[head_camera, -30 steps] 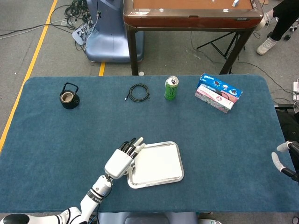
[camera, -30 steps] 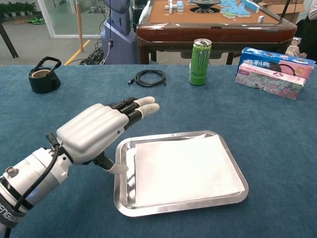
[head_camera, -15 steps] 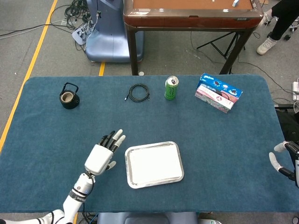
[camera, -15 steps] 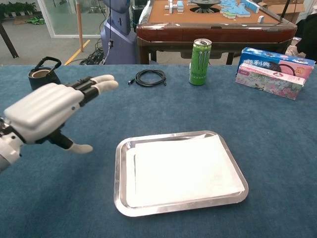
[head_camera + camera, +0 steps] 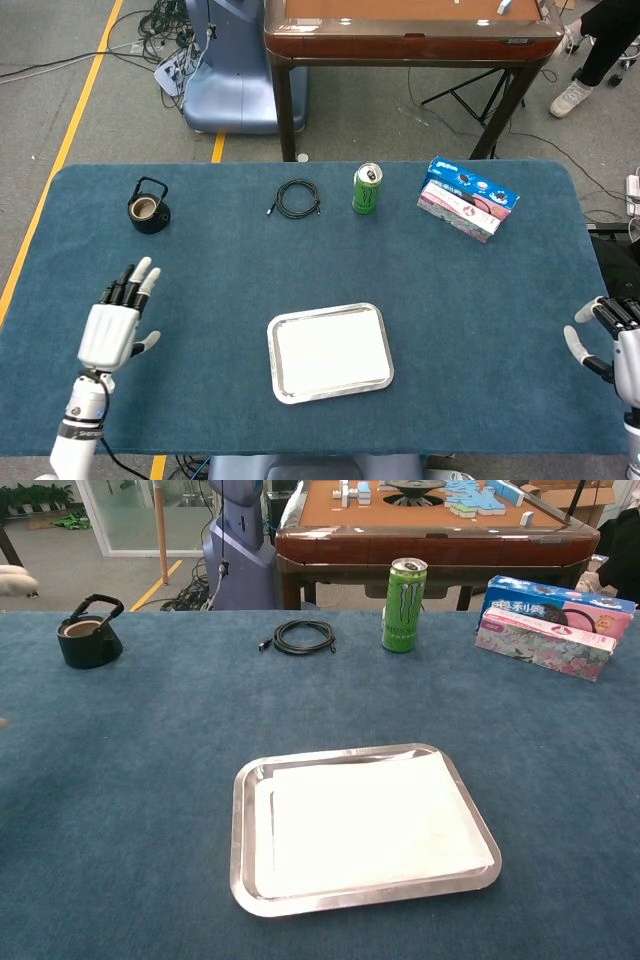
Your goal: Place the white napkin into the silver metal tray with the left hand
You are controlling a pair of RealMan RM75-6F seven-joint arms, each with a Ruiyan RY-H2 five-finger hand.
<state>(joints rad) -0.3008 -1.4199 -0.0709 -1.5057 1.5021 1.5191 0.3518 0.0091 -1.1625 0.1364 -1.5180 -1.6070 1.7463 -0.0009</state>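
Observation:
The white napkin lies flat inside the silver metal tray near the table's front middle. My left hand hovers at the table's left front, well apart from the tray, fingers straight and spread, holding nothing. In the chest view only a white fingertip shows at the left edge. My right hand sits at the right edge of the head view, holding nothing, fingers loosely apart.
Along the back of the blue table stand a black kettle-shaped pot, a coiled black cable, a green can and a tissue box. A brown table stands beyond.
My left hand has pulled away from the tray's left rim to the table's left front, leaving the chest view almost entirely. The napkin stays flat in the tray. My right hand shifted slightly.

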